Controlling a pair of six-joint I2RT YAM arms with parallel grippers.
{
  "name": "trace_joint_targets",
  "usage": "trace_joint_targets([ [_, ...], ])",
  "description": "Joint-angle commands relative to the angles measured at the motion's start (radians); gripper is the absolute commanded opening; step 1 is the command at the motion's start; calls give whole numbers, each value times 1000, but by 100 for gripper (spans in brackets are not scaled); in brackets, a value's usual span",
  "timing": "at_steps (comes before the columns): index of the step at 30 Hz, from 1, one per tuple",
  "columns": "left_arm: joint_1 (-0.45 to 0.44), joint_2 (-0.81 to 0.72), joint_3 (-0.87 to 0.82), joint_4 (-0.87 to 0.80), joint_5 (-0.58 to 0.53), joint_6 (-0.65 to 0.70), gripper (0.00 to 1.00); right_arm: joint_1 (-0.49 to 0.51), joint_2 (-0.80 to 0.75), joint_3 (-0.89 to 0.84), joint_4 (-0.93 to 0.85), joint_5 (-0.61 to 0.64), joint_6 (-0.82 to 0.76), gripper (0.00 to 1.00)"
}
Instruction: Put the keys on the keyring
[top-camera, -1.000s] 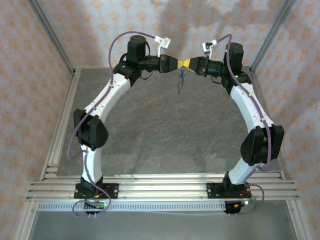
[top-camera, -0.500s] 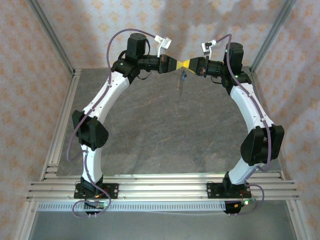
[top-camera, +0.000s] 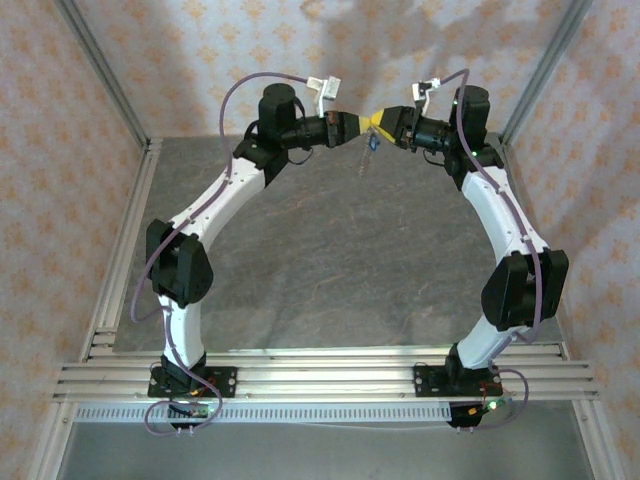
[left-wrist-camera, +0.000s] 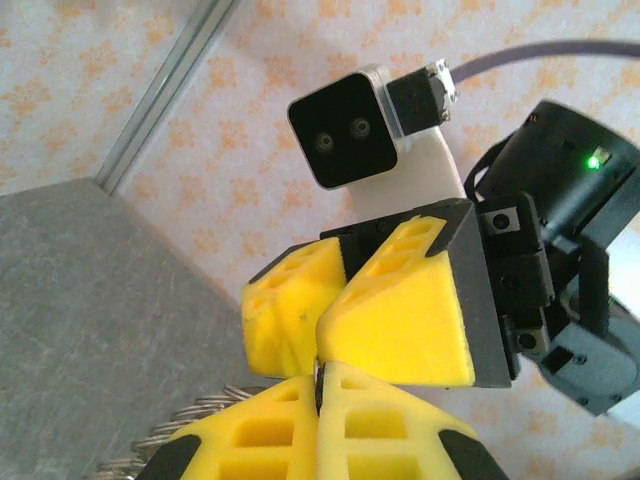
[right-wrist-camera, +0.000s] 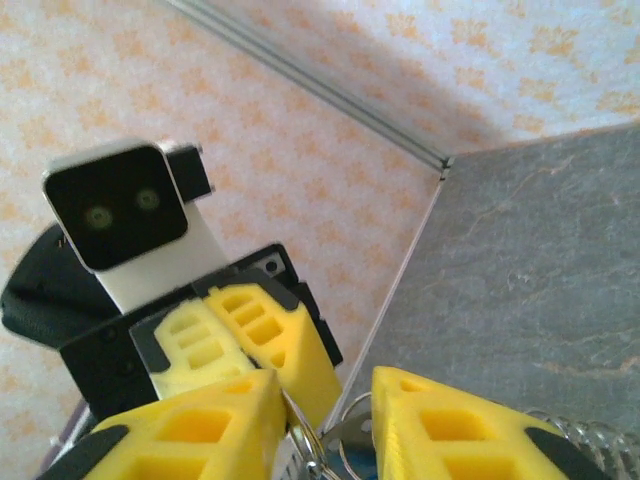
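Note:
High over the back of the table my two grippers meet tip to tip. My left gripper is shut, with a thin dark edge of the keyring pinched between its yellow pads. My right gripper is open; the wire ring and the silver key with its blue head hang in the gap between its fingers. From above, the key dangles just under the fingertips. A coiled metal strand shows at the edge of both wrist views.
The grey stone-patterned tabletop lies well below both grippers. Patterned walls with aluminium corner posts close in the back and sides. An aluminium rail holds the arm bases at the near edge.
My right gripper has opened from shut. The left jaws have closed fully. Both wrists have shifted a little at the same height, and the hanging key and ring still sit under the fingertips.

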Motion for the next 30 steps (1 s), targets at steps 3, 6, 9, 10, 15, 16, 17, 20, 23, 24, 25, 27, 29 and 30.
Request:
trace_joint_targets([
  [3,-33,-40,-63,221,-53,-134,0,-25,-107,-51,161,93,49,37],
  [6,-33,-78,-92,267,-76,-159,0,-58,-140,-119,264,137,127,38],
  [9,-32,-91,-123,329,-104,-195,0,-79,-170,-186,344,180,182,39],
  [10,-33,-96,-134,345,-115,-206,0,-82,-180,-205,353,192,186,39],
  [15,-33,-115,-179,437,-170,-269,0,-85,-235,-304,382,252,172,39],
  [16,-33,-120,-190,453,-184,-282,0,-85,-248,-328,389,258,164,39],
  [17,-33,-124,-199,474,-198,-296,0,-85,-258,-344,394,263,157,39],
  [20,-33,-135,-228,522,-246,-340,0,-85,-294,-397,407,276,129,40],
  [23,-35,-147,-264,589,-302,-398,0,-85,-322,-434,428,277,115,40],
  [24,-36,-150,-276,609,-319,-414,0,-84,-330,-442,430,278,109,40],
  [25,-37,-153,-289,630,-340,-431,0,-82,-339,-449,429,283,99,40],
  [27,-39,-157,-308,667,-370,-459,0,-73,-355,-458,423,298,78,40],
  [29,-45,-158,-317,688,-387,-474,0,-56,-369,-458,396,329,46,40],
  [30,-48,-160,-320,691,-393,-477,0,-46,-373,-456,383,343,32,40],
])
